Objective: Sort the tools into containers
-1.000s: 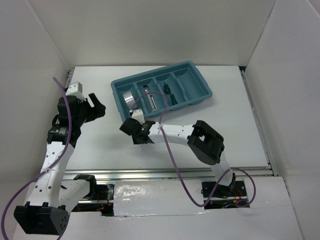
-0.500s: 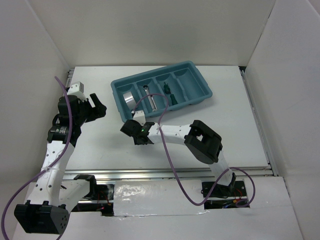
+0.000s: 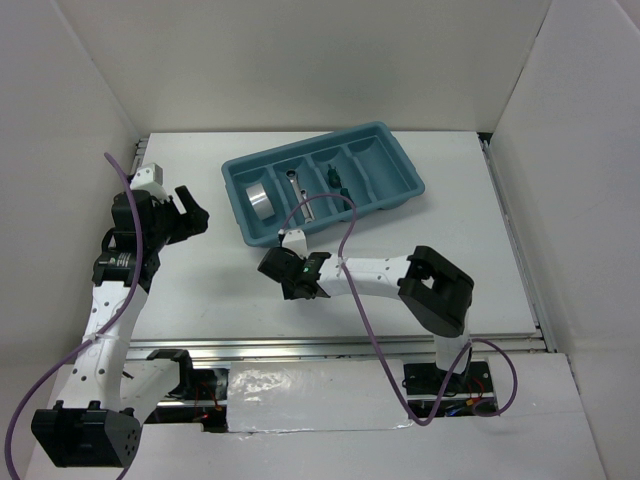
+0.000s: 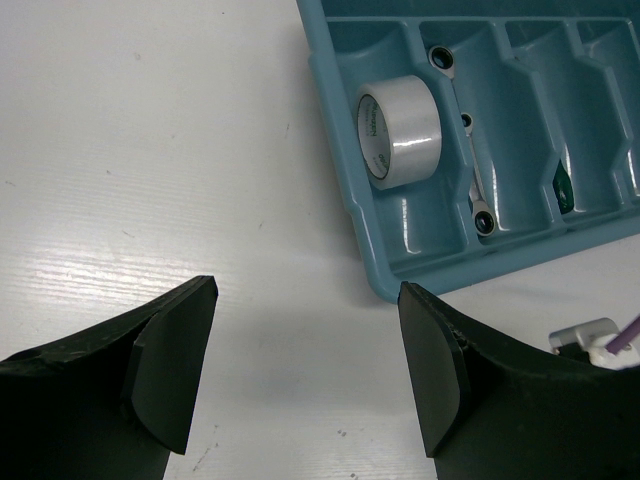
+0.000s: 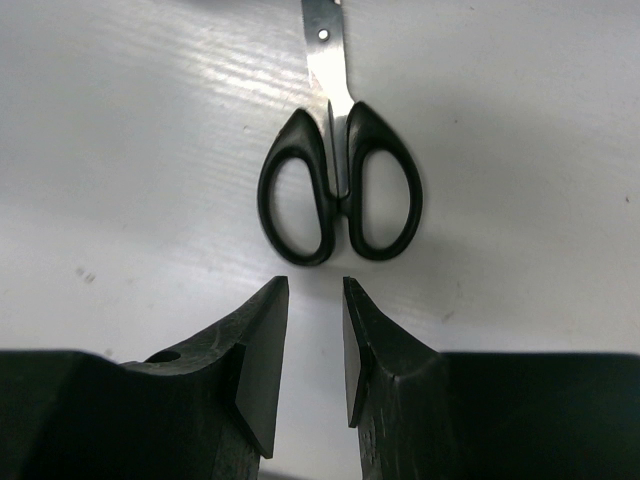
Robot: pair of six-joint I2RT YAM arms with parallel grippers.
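The black-handled scissors [image 5: 340, 190] lie flat on the white table, blades pointing away, just beyond my right gripper [image 5: 315, 290], whose jaws are a narrow gap apart and empty. In the top view the right gripper [image 3: 274, 268] hides the scissors. The teal tray [image 3: 400, 195] holds the silver tape roll [image 3: 257, 198] in its leftmost compartment, wrenches [image 3: 298, 190] in the second and a green-handled screwdriver [image 3: 338, 185] in the third. My left gripper [image 3: 195, 214] is wide open and empty, left of the tray. Its wrist view shows the tray [image 4: 360, 215], tape roll [image 4: 400, 130] and wrenches [image 4: 470, 160].
White walls close in the table at the back and on both sides. A purple cable [image 3: 345, 215] loops from the right arm over the tray's near edge. A metal rail [image 3: 300, 348] runs along the table's near edge.
My right gripper has drawn back a little toward the near right, and its elbow has swung right. The left arm has hardly moved.
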